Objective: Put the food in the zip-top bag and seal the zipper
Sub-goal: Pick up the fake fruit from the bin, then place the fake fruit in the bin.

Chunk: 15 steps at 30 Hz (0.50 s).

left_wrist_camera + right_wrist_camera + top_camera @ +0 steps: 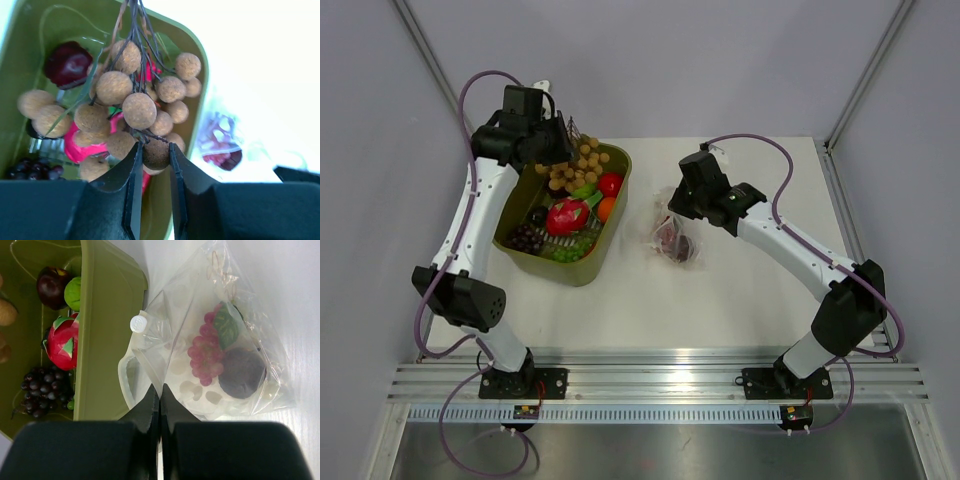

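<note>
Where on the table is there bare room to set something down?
The widest bare stretch is the table in front of the tub and the bag. The strip between tub and bag is narrow. The tub itself is crowded with food.

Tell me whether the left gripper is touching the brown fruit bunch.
Touching. The left wrist view shows the left gripper pinching one brown ball at the bottom of the brown fruit bunch, with no gap on either side.
</note>
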Motion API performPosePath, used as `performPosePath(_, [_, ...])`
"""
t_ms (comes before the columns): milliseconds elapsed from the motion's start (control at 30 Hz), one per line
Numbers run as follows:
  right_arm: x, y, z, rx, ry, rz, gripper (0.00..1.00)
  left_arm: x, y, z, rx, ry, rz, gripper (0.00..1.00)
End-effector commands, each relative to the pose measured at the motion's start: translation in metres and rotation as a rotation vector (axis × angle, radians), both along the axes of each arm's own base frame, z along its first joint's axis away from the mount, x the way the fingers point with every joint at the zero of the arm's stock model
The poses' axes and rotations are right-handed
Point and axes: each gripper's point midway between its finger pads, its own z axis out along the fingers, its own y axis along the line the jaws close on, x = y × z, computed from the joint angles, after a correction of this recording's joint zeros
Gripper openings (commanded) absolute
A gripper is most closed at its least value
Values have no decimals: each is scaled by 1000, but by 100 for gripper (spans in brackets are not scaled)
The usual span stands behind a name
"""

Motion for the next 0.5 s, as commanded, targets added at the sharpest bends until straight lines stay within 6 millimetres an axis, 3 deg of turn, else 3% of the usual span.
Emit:
performPosePath(0, [7, 5, 27, 54, -68, 5, 0, -12, -12, 36, -88, -101, -64, 0])
performPosePath(367, [3, -1, 28, 49, -75, -7, 0, -2, -13, 21, -74, -72, -60, 0])
performPosePath(467, [3, -1, 30, 51, -80, -9, 0, 1, -5, 19, -36, -71, -34, 0])
